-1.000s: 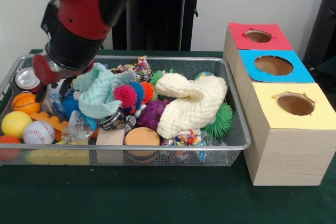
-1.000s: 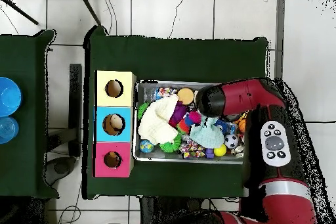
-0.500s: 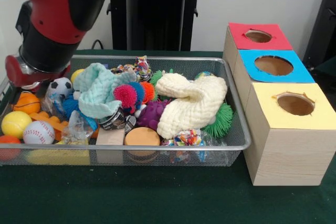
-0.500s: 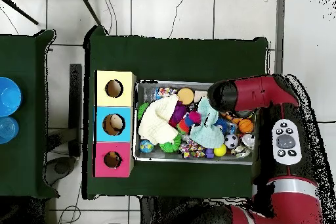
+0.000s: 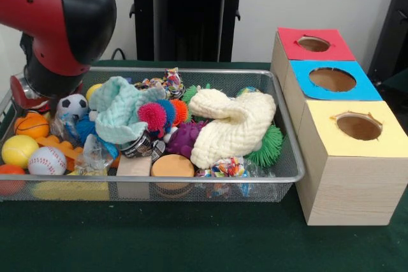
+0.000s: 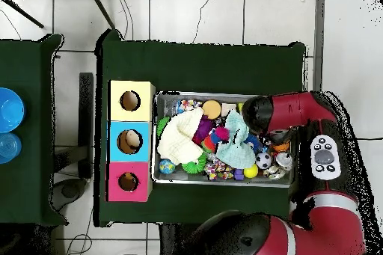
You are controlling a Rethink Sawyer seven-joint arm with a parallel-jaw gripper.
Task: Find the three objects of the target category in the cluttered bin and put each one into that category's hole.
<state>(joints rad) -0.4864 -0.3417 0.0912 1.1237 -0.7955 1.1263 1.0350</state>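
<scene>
The bin (image 5: 191,180) of silver wire mesh stands on the green table, full of toys. It also shows in the overhead view (image 6: 217,93). The red-faced hole (image 5: 313,44) is on the farthest wooden box at the right, seen from above as well (image 6: 128,182). My red and black arm (image 5: 57,23) hangs over the bin's far left end, above a soccer ball (image 5: 74,104) and an orange ball (image 5: 32,125). The gripper (image 5: 24,97) is mostly hidden behind the wrist. From above the arm (image 6: 262,114) covers the bin's right part.
The bin holds a cream cloth (image 5: 233,125), a mint cloth (image 5: 118,109), a baseball (image 5: 46,160), a yellow ball (image 5: 18,150), spiky balls and a wooden disc (image 5: 172,165). The blue-faced box (image 5: 333,79) and the yellow-faced box (image 5: 359,125) stand beside the red one.
The arm has moved toward the bin's left end in the front view and a little downward. The toys have not visibly moved.
</scene>
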